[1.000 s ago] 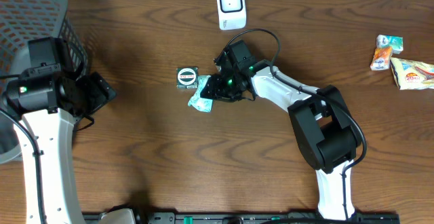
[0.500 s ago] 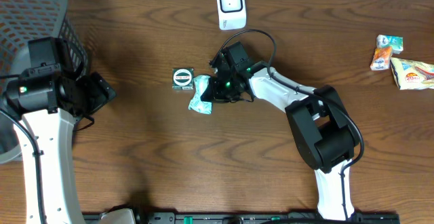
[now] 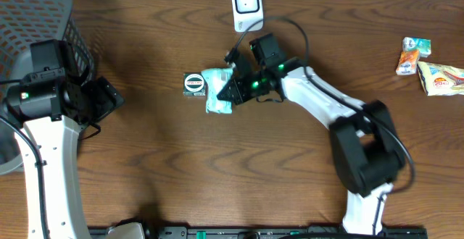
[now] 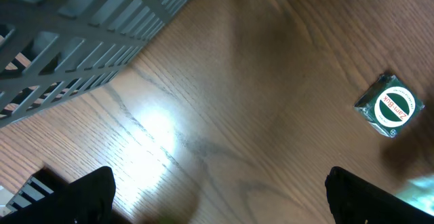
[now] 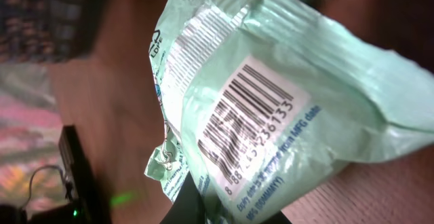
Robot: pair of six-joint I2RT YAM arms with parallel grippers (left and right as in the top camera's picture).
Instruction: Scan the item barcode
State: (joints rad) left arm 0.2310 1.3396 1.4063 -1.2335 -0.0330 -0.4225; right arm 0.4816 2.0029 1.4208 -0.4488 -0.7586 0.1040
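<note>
Both arms same build: white shell links, chunky black joint housings. Left arm (image 3: 45, 145), at left side of table (image 3: 181, 166): tiny green LED on black head. Right arm (image 3: 319, 101), table's right half: thin black cable looping off wrist end, couple green LEDs glowing there. Left fingers (image 4: 88, 193) plain matte black, rounded tips.
</note>
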